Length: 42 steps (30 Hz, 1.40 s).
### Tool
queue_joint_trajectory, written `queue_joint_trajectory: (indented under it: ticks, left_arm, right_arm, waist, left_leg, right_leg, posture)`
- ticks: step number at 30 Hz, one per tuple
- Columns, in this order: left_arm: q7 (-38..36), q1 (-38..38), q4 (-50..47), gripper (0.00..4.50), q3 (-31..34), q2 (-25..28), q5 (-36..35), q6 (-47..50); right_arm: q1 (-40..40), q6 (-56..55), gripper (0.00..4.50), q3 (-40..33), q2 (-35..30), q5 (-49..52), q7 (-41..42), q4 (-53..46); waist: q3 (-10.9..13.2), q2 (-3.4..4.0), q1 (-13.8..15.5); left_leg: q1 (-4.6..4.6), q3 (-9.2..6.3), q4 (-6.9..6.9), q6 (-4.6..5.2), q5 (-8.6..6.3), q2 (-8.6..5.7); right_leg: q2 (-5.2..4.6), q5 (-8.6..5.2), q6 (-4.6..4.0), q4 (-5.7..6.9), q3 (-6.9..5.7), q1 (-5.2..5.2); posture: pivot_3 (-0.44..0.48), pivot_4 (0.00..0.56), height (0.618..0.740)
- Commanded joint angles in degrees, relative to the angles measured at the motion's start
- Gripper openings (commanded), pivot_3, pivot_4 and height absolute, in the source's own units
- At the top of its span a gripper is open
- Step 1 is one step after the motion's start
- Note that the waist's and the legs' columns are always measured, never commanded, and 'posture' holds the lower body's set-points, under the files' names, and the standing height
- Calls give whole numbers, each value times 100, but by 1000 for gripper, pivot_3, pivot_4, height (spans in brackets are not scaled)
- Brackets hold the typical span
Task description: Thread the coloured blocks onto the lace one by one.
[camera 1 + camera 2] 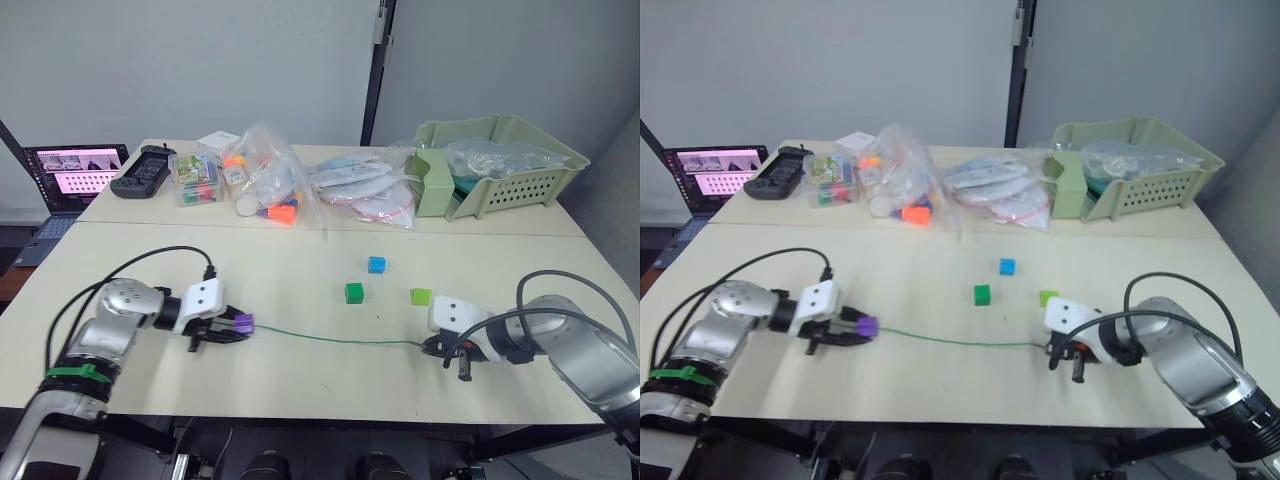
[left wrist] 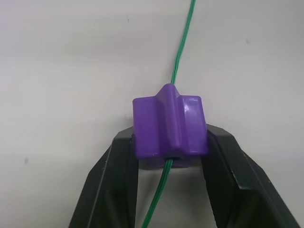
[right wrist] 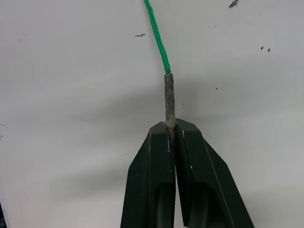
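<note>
- Pinching a purple block (image 2: 169, 126) in the left gripper (image 1: 232, 326), green lace (image 1: 330, 338) already running through it.
- Clamping the lace's stiff grey tip (image 3: 169, 97) between the right gripper's (image 1: 447, 353) pressed-together jaws, lace stretching across the table (image 1: 300, 390).
- Leaving dark green block (image 1: 354, 292), lime block (image 1: 421, 296) and blue block (image 1: 376, 264) loose mid-table, not yet threaded.

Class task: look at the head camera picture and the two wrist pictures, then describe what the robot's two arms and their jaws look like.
Both arms are rounded silver-grey metal with a white block at the wrist. A thick black cable loops over each forearm, and a green band wraps the left arm near the elbow. The left gripper and right gripper each end in two black, wedge-shaped jaws tapering towards the tip.
</note>
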Motion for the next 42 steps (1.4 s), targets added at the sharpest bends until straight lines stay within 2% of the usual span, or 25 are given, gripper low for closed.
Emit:
queue_joint_trajectory:
  ticks: [1, 10, 14, 16, 18, 20, 22, 25, 28, 32, 36, 39, 42]
  left_arm:
    - [-20, -152, 1084, 1364, 36, 484, 478, -791]
    - [-67, -817, 2824, 1364, -104, 1205, 1086, -1617]
    - [-36, -1065, 3218, 1364, -32, 1282, 1192, -1638]
    - [-174, -1279, 3353, 2398, 129, 1310, 1060, -1291]
    - [-512, -1638, 3322, 2802, 365, 1256, 764, -562]
    - [-798, -1817, 3117, 3696, 440, 1207, 575, -234]
    - [-853, -1866, 2956, 4352, 435, 1196, 483, -106]
    - [-853, -2072, 2398, 4434, 411, 1142, 26, 354]
    - [-853, -1917, 1423, 4434, 302, 1038, -608, 922]
    - [-777, -1580, 235, 4434, 356, 512, -681, 1071]
    - [-430, -1174, -1118, 4434, 390, -136, -1048, 1770]
    - [105, -877, -1978, 4434, 166, -1061, -1203, 2119]
    - [466, -649, -2173, 4434, -116, -1709, -977, 2059]
  right_arm:
    - [31, -89, 0, -165, -36, 8, 11, -94]
    - [82, -87, 0, -275, -38, 31, -11, -102]
    - [36, -73, 0, -273, 5, 38, -21, -86]
    - [13, -58, 0, -259, 35, 50, -22, -97]
    - [-21, -55, 0, -244, 60, 54, -10, -87]
    - [-66, -54, 0, -227, 90, 53, 13, -68]
    - [-111, -50, 0, -208, 118, 52, 33, -53]
    - [-252, -27, 0, -147, 178, 69, 99, -39]
    - [-352, 3, 0, -108, 209, 64, 159, -29]
    - [-463, 52, 0, -61, 240, 64, 228, -66]
    - [-574, 129, 0, 2, 275, 75, 310, -149]
    - [-720, 277, 0, 91, 293, 118, 414, -295]
    - [-789, 489, 0, 185, 248, 202, 568, -496]
  waist:
    - [0, 0, -17]
    - [-1, 1, -74]
    - [-1, 1, -48]
    - [0, 1, -36]
    - [5, -9, -24]
    - [8, -16, -6]
    - [8, -16, 15]
    - [10, -20, 16]
    - [11, -21, 15]
    - [10, -19, 13]
    - [11, -20, -1]
    - [11, -20, 4]
    - [10, -20, 18]
  left_leg:
    - [1, 0, -1, 0, 0, 3]
    - [11, 18, -8, 0, 0, 12]
    - [11, 20, -8, 1, -1, 11]
    - [9, 21, -7, 0, -1, 11]
    - [4, 21, -5, 0, -1, 11]
    - [-7, 18, 0, 0, 0, 12]
    - [-8, 17, 3, 0, 0, 6]
    - [-9, 17, 2, 0, -1, 2]
    - [-12, 11, 3, 0, 0, 3]
    - [-10, 9, 2, 0, -1, 1]
    - [-11, 6, 2, 0, 0, 0]
    - [-14, -2, 4, 0, 0, -1]
    - [-12, -6, 8, 0, 0, -6]
  right_leg:
    - [3, -1, -2, 0, -2, -1]
    - [8, -4, -8, 8, -2, -7]
    - [5, -4, -8, 9, -2, -7]
    - [6, -4, -8, 9, -2, -7]
    - [6, -4, -7, 10, -3, -11]
    - [9, -4, -7, 11, -6, -16]
    - [1, -4, -5, 9, -8, -12]
    - [-4, -3, -3, 8, -8, -12]
    - [-3, -3, -3, 9, -9, -12]
    - [-6, -2, -2, 10, -9, -11]
    - [-7, -2, -2, 12, -8, -10]
    - [-6, -1, -3, 14, -8, -12]
    - [-9, 2, 3, 14, -7, -5]
  posture:
    - [0, 150, 734]
    - [0, 150, 734]
    - [0, 150, 734]
    - [0, 150, 734]
    - [0, 150, 734]
    - [0, 150, 734]
    - [0, 150, 734]
    - [0, 150, 734]
    - [0, 150, 734]
    - [0, 150, 734]
    - [0, 150, 734]
    - [0, 150, 734]
    - [0, 150, 734]
